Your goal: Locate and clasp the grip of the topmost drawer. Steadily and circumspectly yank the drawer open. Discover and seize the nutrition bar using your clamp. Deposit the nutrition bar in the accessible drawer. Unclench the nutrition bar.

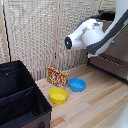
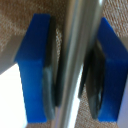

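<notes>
In the wrist view we see the gripper (image 2: 75, 70) with its blue fingers (image 2: 32, 65) and dark pads closed narrowly around the silvery bar handle (image 2: 77, 30), which runs straight between them; the pads look to touch it on both sides. In the exterior view the white robot arm (image 1: 87, 32) reaches to the brown wooden dresser (image 1: 112, 62) at the far right edge of the light wooden table (image 1: 90, 107); we cannot tell how far the topmost drawer stands out. The red and yellow nutrition bar packet (image 1: 57, 76) stands near the table's back edge, beside a yellow bowl (image 1: 58, 95) and a blue bowl (image 1: 77, 84). A black box (image 1: 20, 95) sits at the left edge.
</notes>
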Controlling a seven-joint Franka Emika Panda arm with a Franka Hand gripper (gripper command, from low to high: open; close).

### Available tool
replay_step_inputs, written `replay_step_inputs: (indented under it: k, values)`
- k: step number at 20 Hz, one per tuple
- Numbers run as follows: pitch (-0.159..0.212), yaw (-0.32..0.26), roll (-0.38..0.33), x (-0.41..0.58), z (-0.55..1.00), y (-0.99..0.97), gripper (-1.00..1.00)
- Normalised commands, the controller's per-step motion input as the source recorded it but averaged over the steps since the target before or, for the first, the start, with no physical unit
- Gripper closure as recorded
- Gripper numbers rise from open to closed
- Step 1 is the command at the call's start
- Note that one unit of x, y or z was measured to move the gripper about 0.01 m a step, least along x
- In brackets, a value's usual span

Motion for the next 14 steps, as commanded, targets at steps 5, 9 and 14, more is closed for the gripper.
replay_step_inputs:
  k: [5, 9, 14]
  values:
    - [0.015, 0.019, 0.001, 0.203, -0.01, 0.01, -1.00]
    - [0.017, -0.018, 0.078, 0.138, 0.00, 0.00, -1.00]
    - [0.015, -0.021, 0.089, 0.210, 0.05, 0.21, -1.00]
